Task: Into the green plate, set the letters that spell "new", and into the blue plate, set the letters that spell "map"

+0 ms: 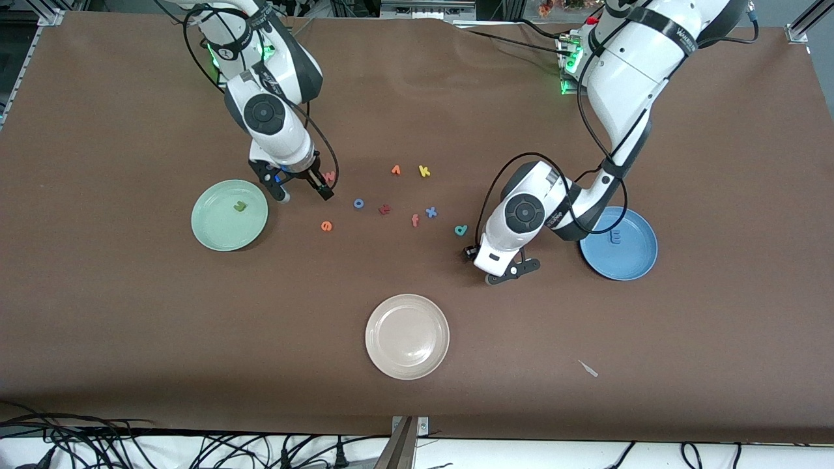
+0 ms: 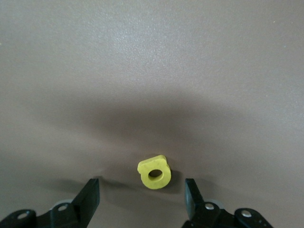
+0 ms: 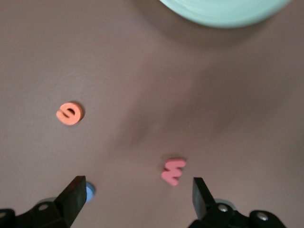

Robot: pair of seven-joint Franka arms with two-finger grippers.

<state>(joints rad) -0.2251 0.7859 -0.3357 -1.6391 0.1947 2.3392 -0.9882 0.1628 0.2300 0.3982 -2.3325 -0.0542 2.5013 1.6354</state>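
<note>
The green plate (image 1: 208,228) holds the olive "n" (image 1: 240,206). On the blue plate (image 1: 635,260) lies the blue "m" (image 1: 614,236). My left gripper (image 1: 490,266) (image 2: 142,187) is low over the table and open, with the yellow "p" (image 2: 154,172) between its fingers, untouched; the front view hides this letter. The teal "a" (image 1: 461,229) lies just beside that gripper. My right gripper (image 1: 303,192) (image 3: 137,187) stands open beside the green plate (image 3: 223,12), over the pinkish "w" (image 1: 330,174) (image 3: 174,171). The orange "e" (image 1: 326,226) (image 3: 70,113) lies nearer the front camera.
Loose letters in mid-table: orange wedge (image 1: 395,170), yellow "k" (image 1: 424,171), blue "o" (image 1: 358,203) (image 3: 89,191), dark red letter (image 1: 385,209), orange "f" (image 1: 415,220), blue "x" (image 1: 431,212). A beige plate (image 1: 407,336) sits nearer the front camera.
</note>
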